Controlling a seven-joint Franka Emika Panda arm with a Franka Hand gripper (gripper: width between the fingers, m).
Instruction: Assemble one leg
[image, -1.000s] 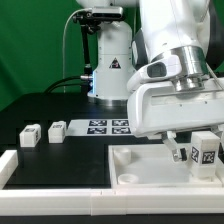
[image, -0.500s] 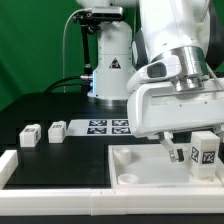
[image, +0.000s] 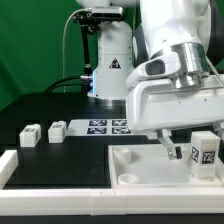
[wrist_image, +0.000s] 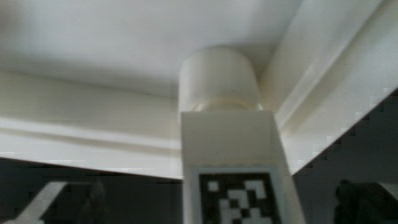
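My gripper (image: 182, 148) hangs over the large white tray-shaped piece (image: 132, 158) at the exterior view's right. A white leg (image: 184, 154) with a black-and-white tag stands between my fingers inside the tray. In the wrist view this leg (wrist_image: 231, 120) points its rounded end into the tray's corner (wrist_image: 107, 100). The dark fingers (wrist_image: 363, 196) stand apart from its sides, so the gripper (wrist_image: 210, 202) is open around it.
Two more legs (image: 30, 135) (image: 57, 130) lie on the black table at the exterior view's left. The marker board (image: 105, 125) lies behind the tray. A white rail (image: 50, 188) runs along the front and left. The robot base (image: 110, 70) stands at the back.
The gripper has stayed in place over the tray. The legs and the tray have not moved.
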